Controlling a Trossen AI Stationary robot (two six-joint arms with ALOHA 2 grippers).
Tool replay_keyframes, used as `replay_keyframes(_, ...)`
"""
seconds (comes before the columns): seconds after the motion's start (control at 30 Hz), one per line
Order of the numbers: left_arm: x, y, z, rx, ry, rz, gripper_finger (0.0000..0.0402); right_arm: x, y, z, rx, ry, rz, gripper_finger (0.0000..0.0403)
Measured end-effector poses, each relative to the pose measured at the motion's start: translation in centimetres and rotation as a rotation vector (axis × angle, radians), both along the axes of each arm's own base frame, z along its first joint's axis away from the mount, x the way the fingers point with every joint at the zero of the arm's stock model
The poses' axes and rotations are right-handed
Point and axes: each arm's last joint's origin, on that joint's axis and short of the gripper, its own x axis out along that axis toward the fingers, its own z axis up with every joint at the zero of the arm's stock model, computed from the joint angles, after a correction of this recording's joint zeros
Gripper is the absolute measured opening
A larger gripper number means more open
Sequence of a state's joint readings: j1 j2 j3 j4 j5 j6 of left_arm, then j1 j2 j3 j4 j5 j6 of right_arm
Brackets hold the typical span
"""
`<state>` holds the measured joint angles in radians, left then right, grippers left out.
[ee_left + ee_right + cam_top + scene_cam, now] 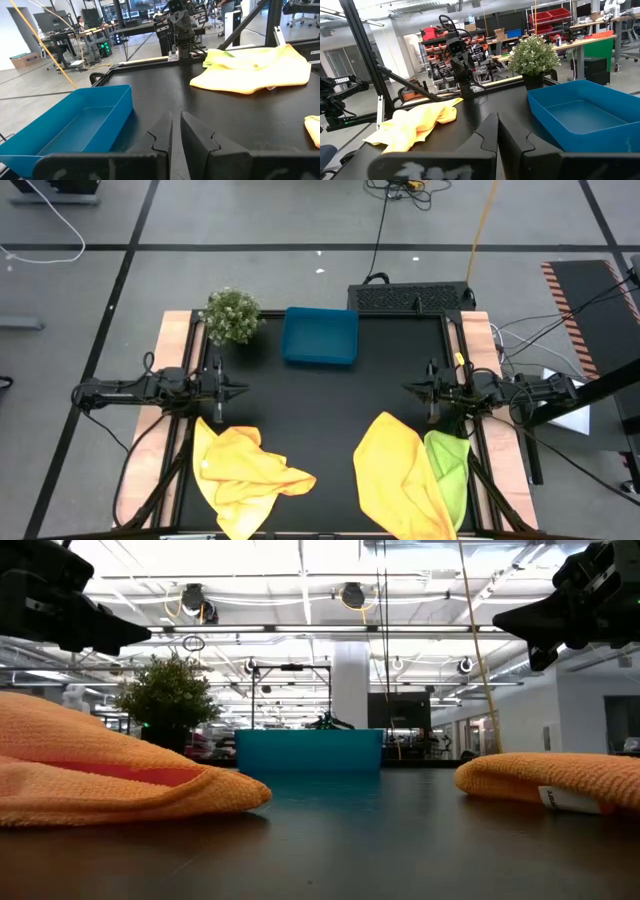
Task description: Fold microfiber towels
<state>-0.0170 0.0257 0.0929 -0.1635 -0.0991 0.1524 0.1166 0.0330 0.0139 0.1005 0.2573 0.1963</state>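
High view: left gripper (pixel 243 390) is hovering empty just above the crumpled yellow towel (pixel 245 472); right gripper (pixel 408 389) is hanging beside the yellow and green towels (pixel 412 475). Each arm is sitting near its own pile.

Wrist views: both are pinched nearly closed, gripping nothing.

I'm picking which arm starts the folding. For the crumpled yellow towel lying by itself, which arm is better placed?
Probably the left. The left gripper hangs just beyond that yellow towel on its own side; the right gripper is across the table.
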Motion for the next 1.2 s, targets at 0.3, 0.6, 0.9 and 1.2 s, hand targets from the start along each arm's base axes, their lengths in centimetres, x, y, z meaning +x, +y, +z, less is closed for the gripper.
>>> replay_keyframes(0.3, 0.0, 0.0, 0.0, 0.000, 0.000, 0.000, 0.0040, 0.0, 0.0, 0.0, 0.000, 0.000, 0.000, 0.0000)
replay_keyframes(0.6, 0.0, 0.0, 0.0, 0.000, 0.000, 0.000, 0.0040, 0.0, 0.0, 0.3, 0.007, -0.032, -0.002, 0.0000)
replay_keyframes(0.9, 0.0, 0.0, 0.0, 0.000, 0.000, 0.000, 0.0040, -0.2, 0.0, 1.5, -0.021, -0.149, -0.007, 0.0000)
replay_keyframes(1.2, 0.0, 0.0, 0.0, 0.000, -0.001, 0.003, 0.0040, 0.4, 0.3, 1.2, -0.050, -0.090, 0.080, 0.0000)
